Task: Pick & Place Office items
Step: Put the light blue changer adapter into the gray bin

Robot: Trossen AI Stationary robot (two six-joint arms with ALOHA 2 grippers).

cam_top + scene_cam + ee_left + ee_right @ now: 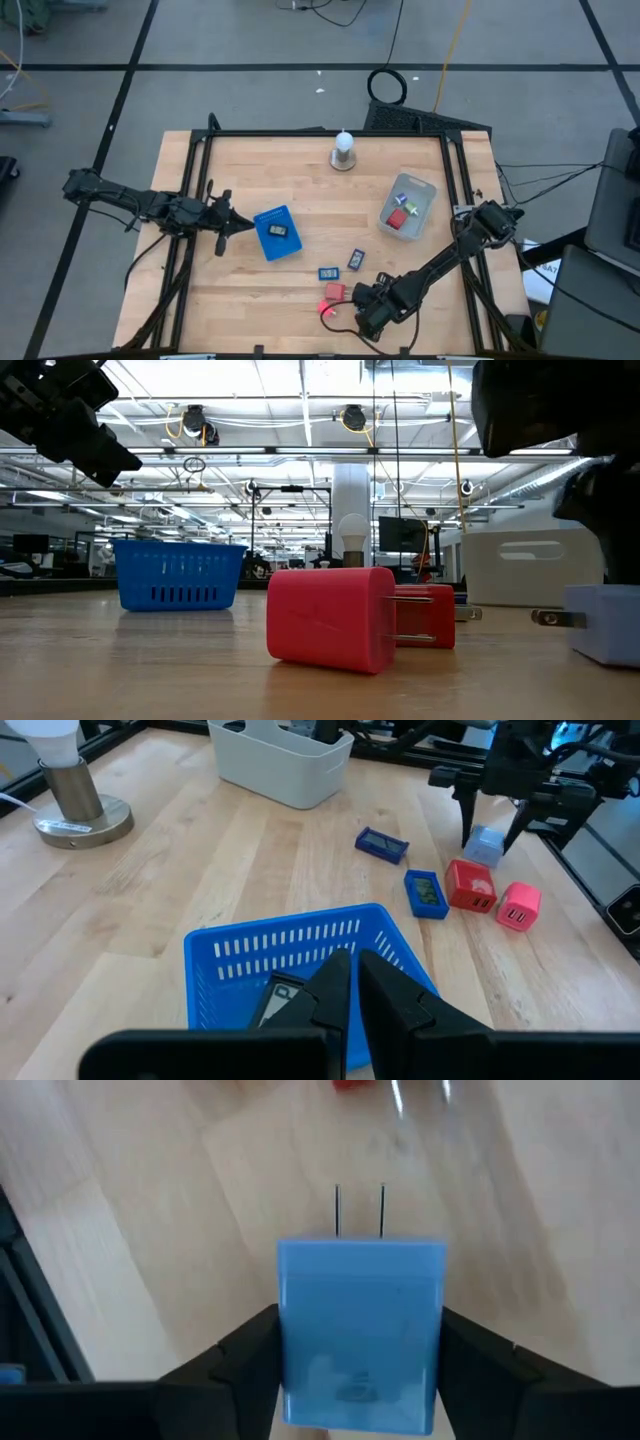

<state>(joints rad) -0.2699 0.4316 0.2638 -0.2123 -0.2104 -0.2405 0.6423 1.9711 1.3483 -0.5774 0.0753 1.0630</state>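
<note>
My right gripper [367, 297] is near the table's near edge, shut on a light-blue plug block [360, 1335] whose two prongs point away from the wrist. Beside it lie a red block [470, 885] and a pinkish-red block [518, 905], both flat on the wood. Two dark blue-black rectangles [426, 893] [381, 842] lie a little farther in. My left gripper [355, 985] is shut and holds nothing. It hovers at the left rim of a blue basket [277, 232], in which a dark piece [280, 1005] lies. My right gripper pinches the light-blue block between its two fingers [250, 1355], one on each long side face [290, 1330]. The fingers come from above, pointing down. In the low view the block [605, 622] sits level at table height; whether it is lifted clear I cannot tell.
A grey container [407, 205] with several small pieces stands toward the right far part of the table. A light bulb on a round base [343, 150] stands at the far edge. Bare wood lies between the basket and the container. Black frame rails run along both sides.
</note>
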